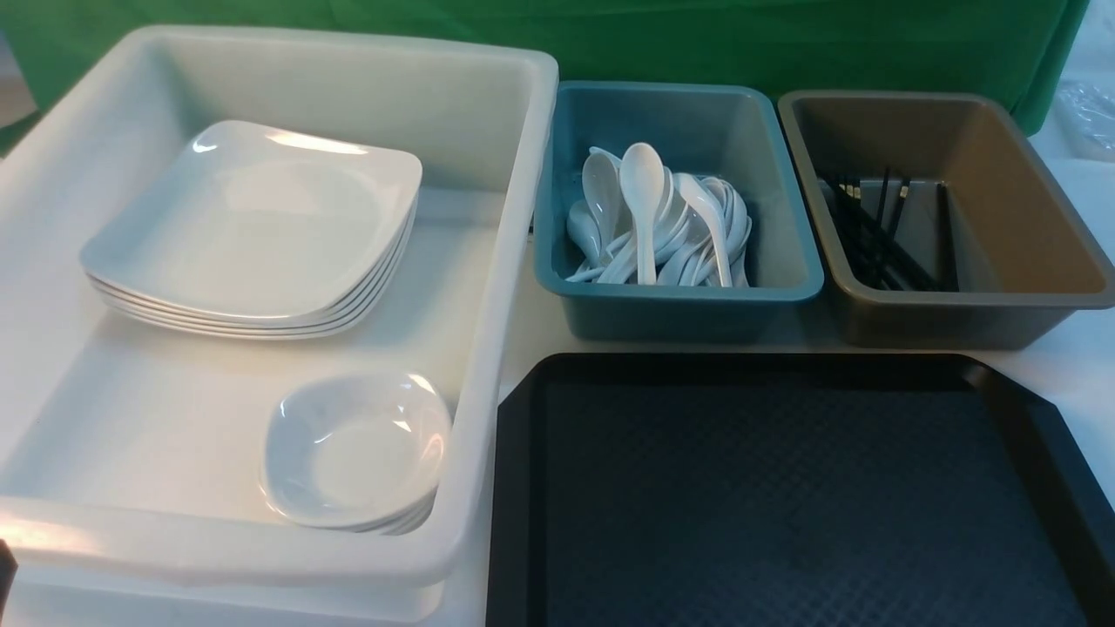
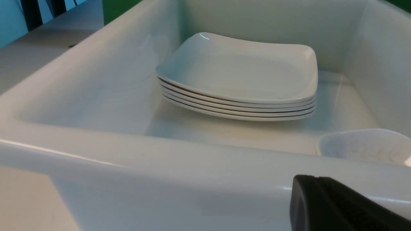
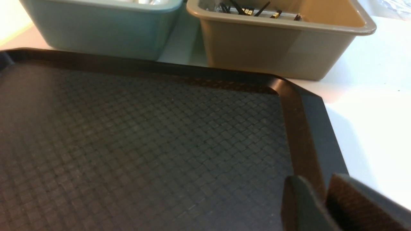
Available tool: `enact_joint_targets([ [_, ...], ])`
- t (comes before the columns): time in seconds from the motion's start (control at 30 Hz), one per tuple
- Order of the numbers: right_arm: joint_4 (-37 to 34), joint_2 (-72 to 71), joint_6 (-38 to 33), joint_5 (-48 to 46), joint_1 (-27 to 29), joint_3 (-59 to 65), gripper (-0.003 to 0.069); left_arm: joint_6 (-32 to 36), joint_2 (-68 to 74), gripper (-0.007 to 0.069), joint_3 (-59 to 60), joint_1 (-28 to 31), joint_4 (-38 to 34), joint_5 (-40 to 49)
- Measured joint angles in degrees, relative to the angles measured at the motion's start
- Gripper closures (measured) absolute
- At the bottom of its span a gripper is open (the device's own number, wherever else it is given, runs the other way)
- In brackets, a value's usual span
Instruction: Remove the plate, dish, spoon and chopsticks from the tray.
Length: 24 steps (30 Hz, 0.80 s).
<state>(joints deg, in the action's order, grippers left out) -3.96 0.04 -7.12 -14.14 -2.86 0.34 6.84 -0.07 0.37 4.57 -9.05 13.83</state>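
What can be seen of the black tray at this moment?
The tray is a wide black rectangle, plastic by its look, with cut-off corners, a low smooth rim and a woven-textured floor. It lies flat on the white table, just in front of the teal bin and brown bin. Nothing rests on the part visible.

- The front view looks forward and down from the robot's side, taking in the white tub, teal bin, brown bin and black tray
- The left wrist view sits low and close outside the tub's near wall, facing over it to the stacked plates; it shares tub and plates with the front view
- The right wrist view looks from the tray's near side toward its far right corner, facing both bins, shared with the front view
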Motion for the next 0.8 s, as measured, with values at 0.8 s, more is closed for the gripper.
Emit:
enact_joint_targets([
  [0.8, 0.0, 0.0, 0.0, 0.0, 0.0, 0.0, 0.0424, 0.2, 0.0, 0.0611, 0.0, 0.0, -0.1, -0.2],
])
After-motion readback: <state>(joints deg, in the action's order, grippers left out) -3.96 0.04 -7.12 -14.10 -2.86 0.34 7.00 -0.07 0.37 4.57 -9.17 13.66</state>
